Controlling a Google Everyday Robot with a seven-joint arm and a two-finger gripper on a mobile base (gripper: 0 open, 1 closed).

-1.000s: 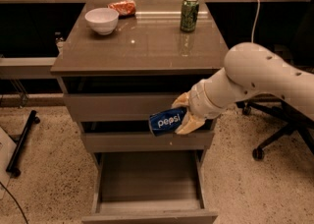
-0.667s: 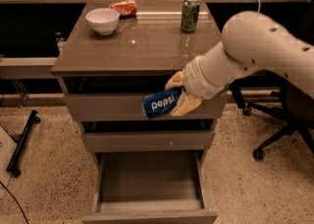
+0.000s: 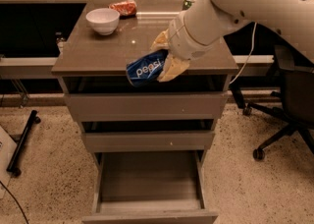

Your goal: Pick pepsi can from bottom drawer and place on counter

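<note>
Up since 0.7 s ago: jaws and pepsi can point(image 3: 143, 69) have risen from in front of the upper drawer fronts to the level of the bench point(image 3: 98, 51) front edge. The arm has swung in, so it now hides most of the green can point(image 3: 188, 3).

Jaws are clamped on the pepsi can. One tan finger pad point(image 3: 172, 67) sits on the can's right end and the other shows above it. The jaws are at the bench's front edge, right of centre.

The can is tilted, nearly on its side, with the lettering facing the camera. It overlaps the front lip, above the top drawer front point(image 3: 144, 105). Can't tell whether it touches the bench.

The white arm point(image 3: 235, 7) comes in from the upper right, across the bench's right half.

- White bowl point(image 3: 102, 20) is upright at back-left on the bench.
- Red-orange snack bag point(image 3: 123, 7) is just behind the bowl to its right.
- Middle drawer front point(image 3: 147, 140) is below the top one.
- Bottom drawer point(image 3: 147, 179) is pulled well out, grey floor showing.
- Office chair point(image 3: 289, 105) is on the floor to the right, apart from the cabinet.
</note>
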